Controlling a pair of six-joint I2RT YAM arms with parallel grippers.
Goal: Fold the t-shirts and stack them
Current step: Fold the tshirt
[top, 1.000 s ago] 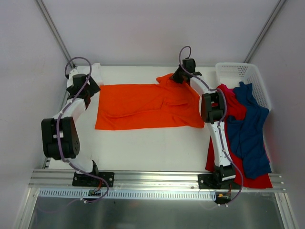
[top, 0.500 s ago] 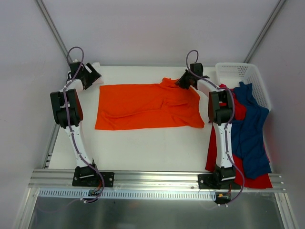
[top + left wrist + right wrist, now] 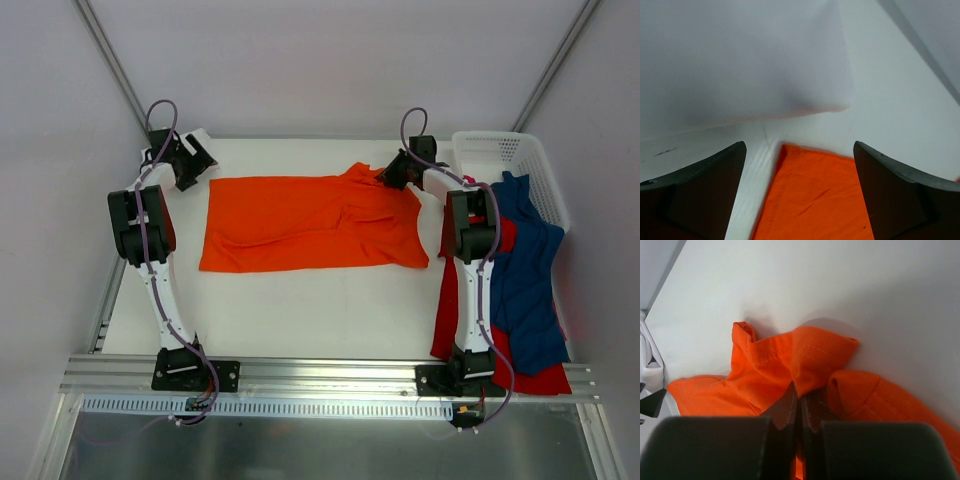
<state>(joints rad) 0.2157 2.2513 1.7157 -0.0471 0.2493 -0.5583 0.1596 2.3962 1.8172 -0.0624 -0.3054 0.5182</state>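
The bright orange t-shirt (image 3: 300, 222) lies spread across the middle of the table. My right gripper (image 3: 392, 172) is shut on a fold of its far right sleeve (image 3: 810, 360), holding it at the table's back. My left gripper (image 3: 196, 160) is open and empty, just beyond the shirt's far left corner (image 3: 815, 195), which shows between the jaws. The red t-shirt (image 3: 455, 320) and the dark blue t-shirt (image 3: 522, 270) lie heaped at the right, behind my right arm. The white t-shirt lies at the table's back left corner.
The white perforated basket (image 3: 505, 160) stands at the back right, with the blue and red cloth draped over its near side. White walls close in the table at the back and sides. The table's bare front strip (image 3: 300, 310) lies before the orange shirt.
My right gripper has pulled the orange sleeve a little to the right along the back. My left arm has swung up to the back left corner, beyond the shirt's corner.
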